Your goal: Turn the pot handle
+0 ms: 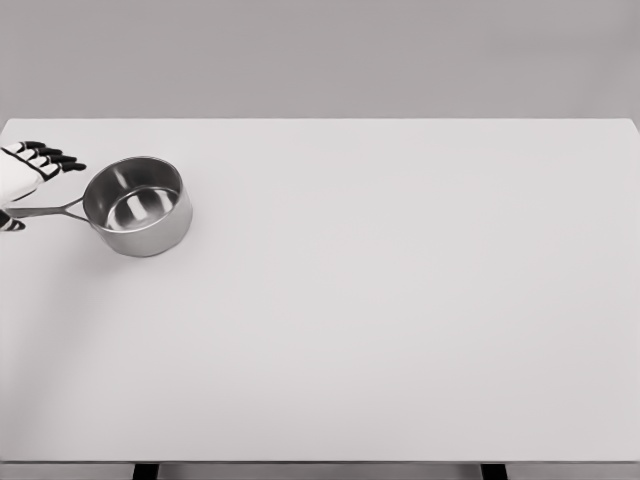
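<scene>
A steel pot (pixel 138 205) sits upright on the white table (pixel 400 300), far over toward the table's left end and closer to its far edge than its near one. The pot is open and shiny inside, with the bottom catching light. Its thin handle (pixel 48 211) sticks out from the pot's left side and runs nearly level toward the table's left edge. The left hand (pixel 30 175) is at that edge, just left of the pot, only partly in sight. Its white back faces up and its dark-tipped fingers (pixel 58 158) reach out straight and spread slightly toward the pot's rim, above the handle rather than wrapped around it. They stop just short of the rim. A dark tip, likely the thumb (pixel 12 225), shows below the handle's outer end, so the handle passes between fingers and thumb. The hand looks apart, not closed on the handle, though I cannot tell whether the palm touches it. Right of the pot the table stretches away plain and white.
</scene>
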Controlling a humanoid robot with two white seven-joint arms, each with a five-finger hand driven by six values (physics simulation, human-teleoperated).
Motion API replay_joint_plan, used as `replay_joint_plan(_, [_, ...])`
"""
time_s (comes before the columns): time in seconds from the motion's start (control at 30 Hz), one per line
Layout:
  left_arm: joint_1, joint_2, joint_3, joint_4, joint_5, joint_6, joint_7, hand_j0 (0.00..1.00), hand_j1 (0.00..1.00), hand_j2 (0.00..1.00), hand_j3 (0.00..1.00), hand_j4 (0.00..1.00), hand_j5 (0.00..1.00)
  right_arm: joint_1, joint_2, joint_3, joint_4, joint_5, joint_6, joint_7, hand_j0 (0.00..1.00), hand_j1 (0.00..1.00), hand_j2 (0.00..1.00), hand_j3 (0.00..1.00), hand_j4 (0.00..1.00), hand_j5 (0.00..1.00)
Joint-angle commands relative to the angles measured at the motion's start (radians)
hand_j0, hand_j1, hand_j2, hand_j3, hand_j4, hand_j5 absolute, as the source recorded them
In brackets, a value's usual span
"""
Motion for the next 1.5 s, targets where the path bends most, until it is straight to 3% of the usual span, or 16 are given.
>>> replay_joint_plan(0.0, [0.0,-0.007,0.001,0.013,0.005,0.001,0.001,1.0,1.0,1.0,1.0,1.0,1.0,0.0,0.0,0.0,0.0,0.0,0.0,0.0,1.0,1.0,1.0,1.0,1.0,1.0])
replay_joint_plan(1.47, [-0.155,-0.086,-0.014,0.283,-0.001,0.001,0.001,1.0,1.0,1.0,1.0,1.0,1.0,0.0,0.0,0.0,0.0,0.0,0.0,0.0,1.0,1.0,1.0,1.0,1.0,1.0])
